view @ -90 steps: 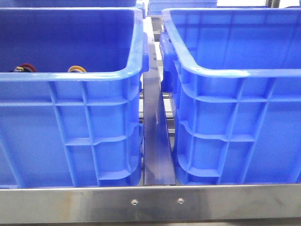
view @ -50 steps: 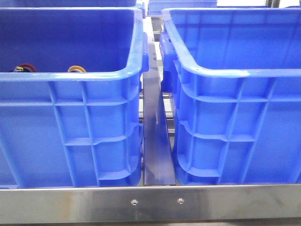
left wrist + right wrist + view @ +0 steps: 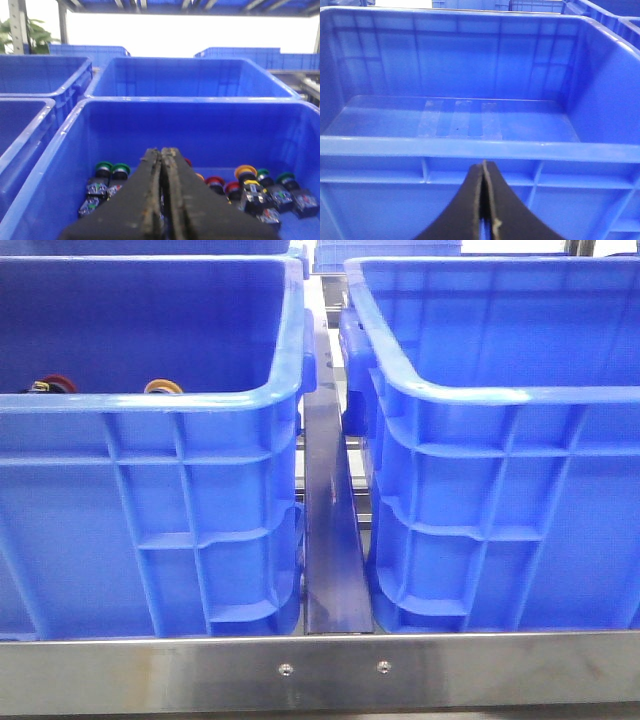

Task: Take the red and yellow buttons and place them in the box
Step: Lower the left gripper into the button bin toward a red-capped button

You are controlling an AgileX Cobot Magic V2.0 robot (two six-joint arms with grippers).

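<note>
Standing side by side on the steel shelf [image 3: 330, 672], the right-hand box [image 3: 500, 440] held nothing, while the left crate [image 3: 150, 490] held the buttons. A red button [image 3: 215, 182] and a yellow button [image 3: 245, 173] lay on that crate's floor among green-capped ones [image 3: 104, 167]. Both the left gripper [image 3: 161, 195] and the right gripper [image 3: 483, 200] had their jaws pressed together, holding nothing.

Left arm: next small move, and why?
Probably open the left gripper and ease it down toward a red button. Its jaws are shut on nothing, above the left crate that holds the buttons, while the right crate looks empty and the right gripper is shut outside its rim.
</note>
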